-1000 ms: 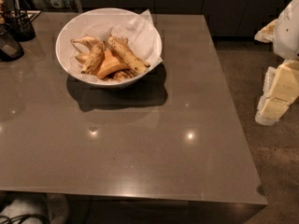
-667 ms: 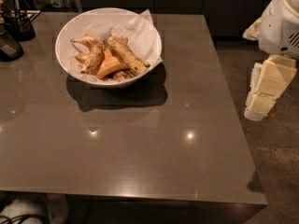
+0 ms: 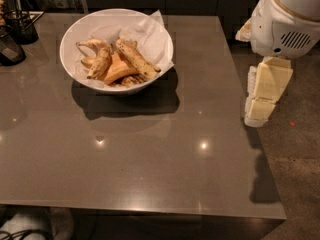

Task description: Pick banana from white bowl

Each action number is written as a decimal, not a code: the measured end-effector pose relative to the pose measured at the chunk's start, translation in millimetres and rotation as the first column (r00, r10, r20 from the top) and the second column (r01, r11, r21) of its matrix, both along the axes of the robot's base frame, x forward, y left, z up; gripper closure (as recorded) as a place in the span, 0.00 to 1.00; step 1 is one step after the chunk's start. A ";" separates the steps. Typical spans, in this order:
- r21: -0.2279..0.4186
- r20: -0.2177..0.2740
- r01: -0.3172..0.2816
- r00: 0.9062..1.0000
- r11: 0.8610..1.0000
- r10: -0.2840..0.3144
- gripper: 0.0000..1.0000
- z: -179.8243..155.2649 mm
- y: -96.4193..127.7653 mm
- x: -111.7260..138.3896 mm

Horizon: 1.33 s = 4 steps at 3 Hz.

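Glossy grey-brown table [image 3: 150, 159] across most of the view, with dark floor [image 3: 300, 164] beyond its 3 o'clock edge and dark cabinets along 12 o'clock. Toward 11 o'clock on that top, well back from the near edge: the white bowl [image 3: 67, 44], wide and shallow, lined with crinkled white paper [image 3: 150, 34] spilling over the rim at 2 o'clock, probably to cushion the fruit. Inside, resting on the heap rather than buried: the banana [image 3: 136, 59], long, fairly straight, dull yellow with heavy brown speckling, running from 11 o'clock down to 4 o'clock of the bowl. Propped across a smooth orange-yellow banana [image 3: 117, 73] just at its 8 o'clock side, with short speckled bananas [image 3: 99, 63] further toward 9 o'clock. Topmost and nearest the bowl's 3 o'clock side, so likely the easiest of the bunch to reach from the robot's flank. Off the table at 3 o'clock, hanging below the white arm housing [image 3: 285, 19] and pointing down over the floor: the gripper [image 3: 259, 115], well apart from the bowl, with nothing seen in its hold; fully open. Judged as held clear of the table edge, with the approach already begun. At 10 o'clock, near the far corner: dark containers [image 3: 20, 26], apart from the bowl and off the likely reach path.
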<state>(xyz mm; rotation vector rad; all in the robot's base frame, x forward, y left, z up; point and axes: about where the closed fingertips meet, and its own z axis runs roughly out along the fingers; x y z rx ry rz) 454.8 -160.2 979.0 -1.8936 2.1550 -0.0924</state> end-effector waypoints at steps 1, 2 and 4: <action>0.086 -0.016 0.050 0.999 0.995 -0.048 0.00 9.2 39.4 36.5; 0.094 0.002 0.049 0.999 0.994 -0.049 0.00 12.6 41.5 37.9; 0.122 -0.034 0.137 0.990 0.983 -0.133 0.00 13.4 82.2 88.8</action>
